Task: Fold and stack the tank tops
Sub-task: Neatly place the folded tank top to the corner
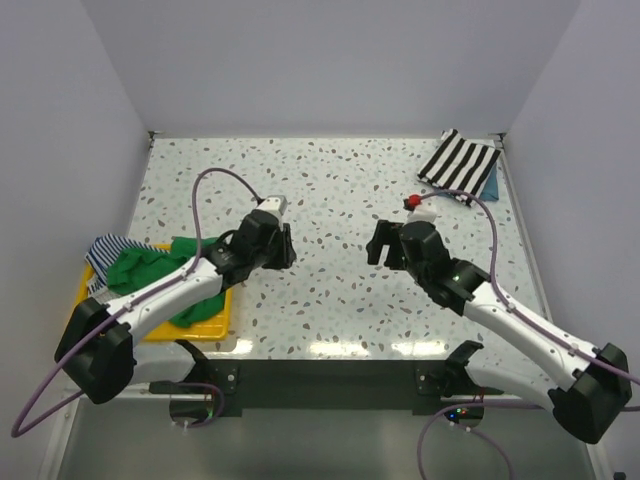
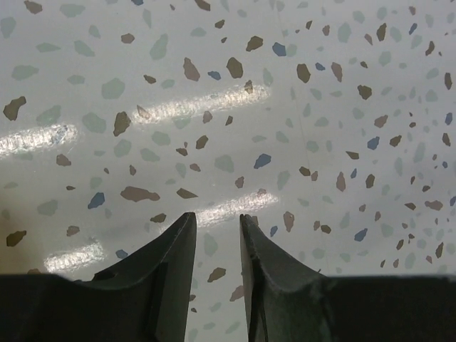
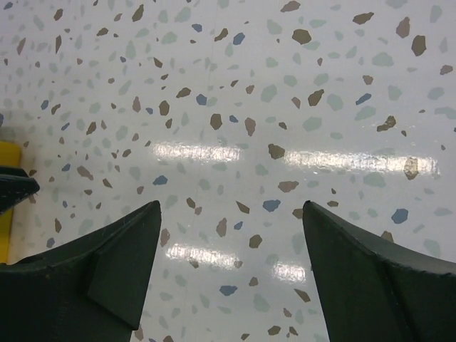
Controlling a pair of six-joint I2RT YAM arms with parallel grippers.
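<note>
Tank top, striped, lies folded.

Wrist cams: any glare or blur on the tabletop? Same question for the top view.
Left wrist: streaky glare bands across the terrazzo tabletop, speckles sharp, left claw dark and slightly soft. Right wrist: two bright glare bands, mid-frame and lower down, right claw underexposed. Top external: even light, glare patches only along the near edge, striped tank top crisp.

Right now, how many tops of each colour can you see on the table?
Black-and-white striped top: 1
Teal-blue top: 1 (only an edge peeks out from under the striped one)
Green top: 1
Thin blue-striped top: 1
Total: 4
</note>
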